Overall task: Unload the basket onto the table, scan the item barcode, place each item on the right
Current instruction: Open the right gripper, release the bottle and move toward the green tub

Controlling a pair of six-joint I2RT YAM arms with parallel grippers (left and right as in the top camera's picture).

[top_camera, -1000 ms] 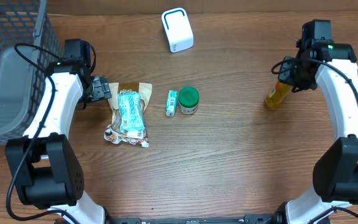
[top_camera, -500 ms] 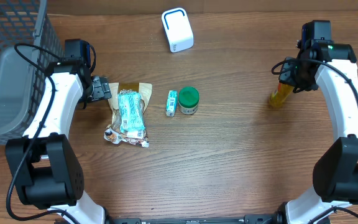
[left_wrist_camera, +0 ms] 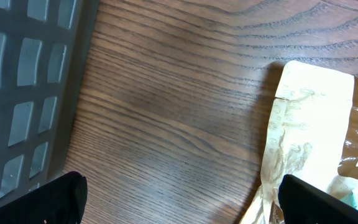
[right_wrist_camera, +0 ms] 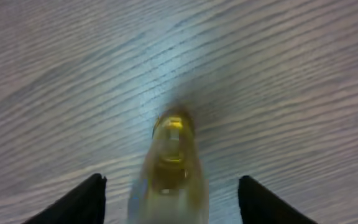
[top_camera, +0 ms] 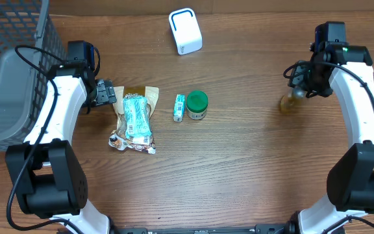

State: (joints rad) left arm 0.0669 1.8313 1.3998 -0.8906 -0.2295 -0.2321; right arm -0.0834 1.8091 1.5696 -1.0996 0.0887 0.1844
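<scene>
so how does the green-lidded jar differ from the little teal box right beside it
The round green-lidded jar stands upright, lid facing up; the small teal and white box lies flat. The jar is round and wider; the box is narrow and rectangular. Both rest side by side on the wooden table, nothing gripping them.

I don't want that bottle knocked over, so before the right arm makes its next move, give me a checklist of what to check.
1. Right gripper clear of the yellow bottle: ok, its fingers stand apart on either side, not touching it.
2. Yellow bottle at rest: cannot tell, it is blurred in both views.
3. Bottle's barcode showing: cannot tell.
4. Way to the white scanner free: ok, only bare wood lies between.
5. Left gripper out of the way: ok, open and empty, beside the snack bag at the left of the table.
</scene>
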